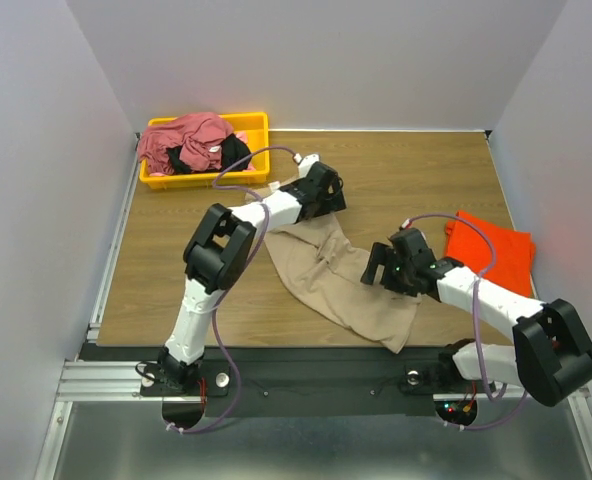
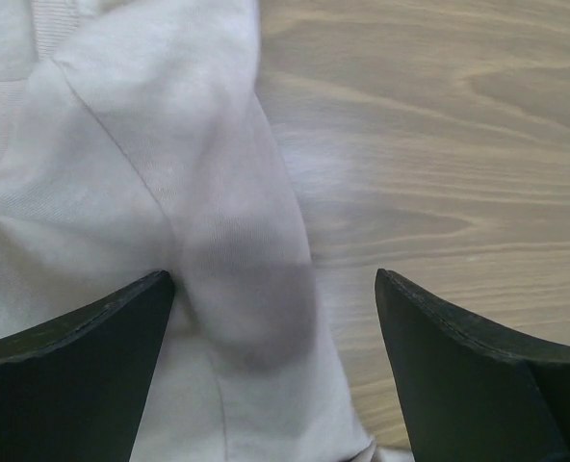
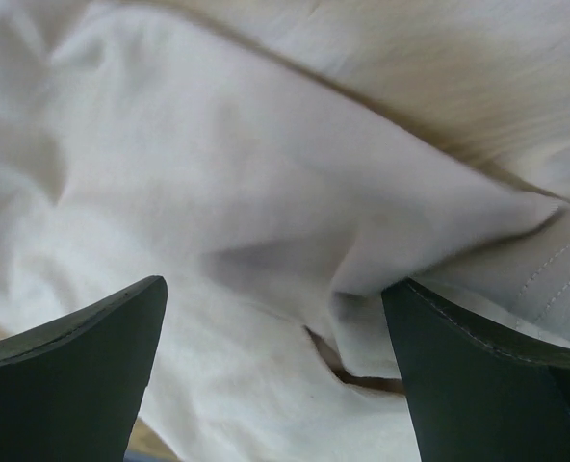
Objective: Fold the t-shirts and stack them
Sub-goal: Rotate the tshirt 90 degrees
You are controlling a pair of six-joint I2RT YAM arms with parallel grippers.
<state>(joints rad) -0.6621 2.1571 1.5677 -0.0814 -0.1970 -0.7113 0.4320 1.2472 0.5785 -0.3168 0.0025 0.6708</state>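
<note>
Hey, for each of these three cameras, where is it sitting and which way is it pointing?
Top external: high above and behind the arm bases, looking down on the table; both arms show, over the tan t-shirt, with the orange t-shirt and yellow bin farther out.
Left wrist: on the left arm, looking down past the open left gripper at the shirt's edge and bare wood.
Right wrist: on the right arm, looking past the open right gripper at crumpled tan cloth.
Shared: all three see the tan t-shirt.

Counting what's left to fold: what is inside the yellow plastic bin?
A crumpled dusty rose-red cloth t-shirt lies on top in the yellow plastic bin, with black cloth showing beneath it. Anything deeper is covered.
</note>
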